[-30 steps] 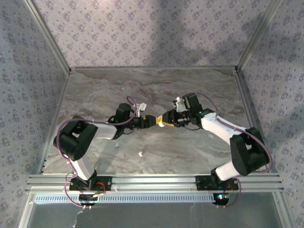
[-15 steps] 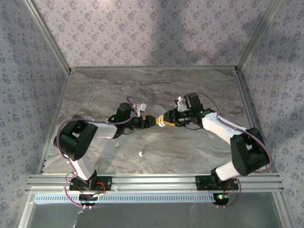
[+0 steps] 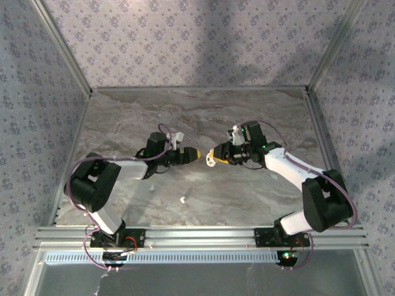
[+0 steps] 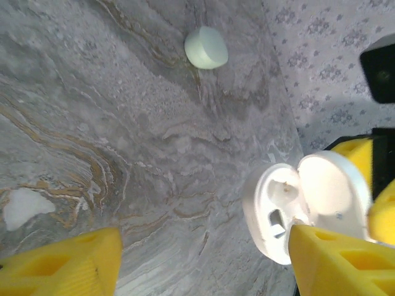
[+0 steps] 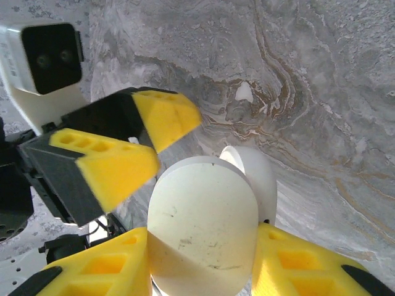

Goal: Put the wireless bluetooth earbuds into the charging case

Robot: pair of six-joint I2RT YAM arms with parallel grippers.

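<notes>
My right gripper [image 5: 202, 239] is shut on the white oval charging case [image 5: 203, 216], held above the table with its lid [image 5: 256, 169] hinged open. From the left wrist view the case's [image 4: 278, 213] moulded sockets face me, and I cannot tell whether one is filled. The left gripper [image 4: 205, 242] is open and empty, its right finger just beside the case. In the top view the left gripper [image 3: 194, 153] sits a short gap left of the case [image 3: 212, 162]. Two tiny whitish earbuds lie on the marble, one [image 3: 183, 199] near the front and a fainter one [image 3: 150, 187] further left.
A pale green oval pebble [image 4: 206, 47] rests on the marble table [image 3: 203, 114] beyond the left gripper. Patterned walls and aluminium posts close in the table on three sides. The left wrist's camera housing [image 5: 43, 58] hangs close to the left gripper.
The left gripper has drawn back to the left, away from the case it was touching a second ago, and its jaws have narrowed slightly. The right gripper keeps the case almost still.
</notes>
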